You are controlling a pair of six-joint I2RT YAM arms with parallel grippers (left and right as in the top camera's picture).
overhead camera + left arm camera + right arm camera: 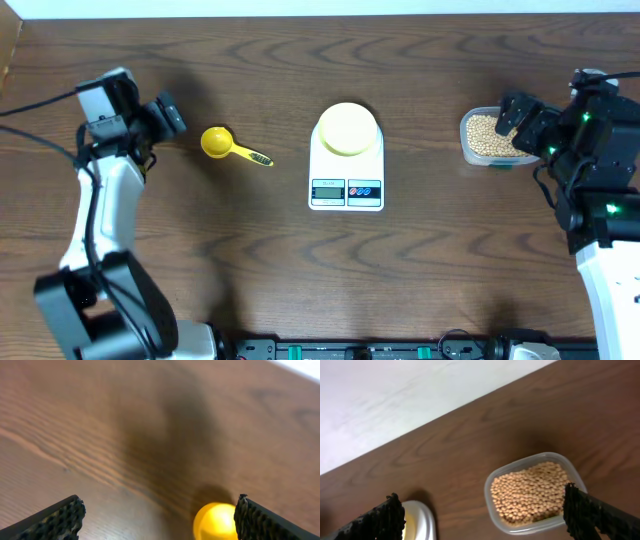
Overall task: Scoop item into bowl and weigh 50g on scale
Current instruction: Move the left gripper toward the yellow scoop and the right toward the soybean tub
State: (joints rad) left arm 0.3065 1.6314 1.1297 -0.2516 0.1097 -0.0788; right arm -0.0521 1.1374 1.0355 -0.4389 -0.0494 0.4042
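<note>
Left gripper [160, 522] near scoop [216, 521]; jaws wide apart

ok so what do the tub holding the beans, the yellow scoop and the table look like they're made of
Tub: looks like clear plastic, slightly glossy; the beans show through its wall.
Scoop: probably moulded plastic, an even bright yellow with a soft sheen.
Table: smooth dark brown surface with wood grain; it could be solid wood or a printed laminate, the look leaves that open.
</note>
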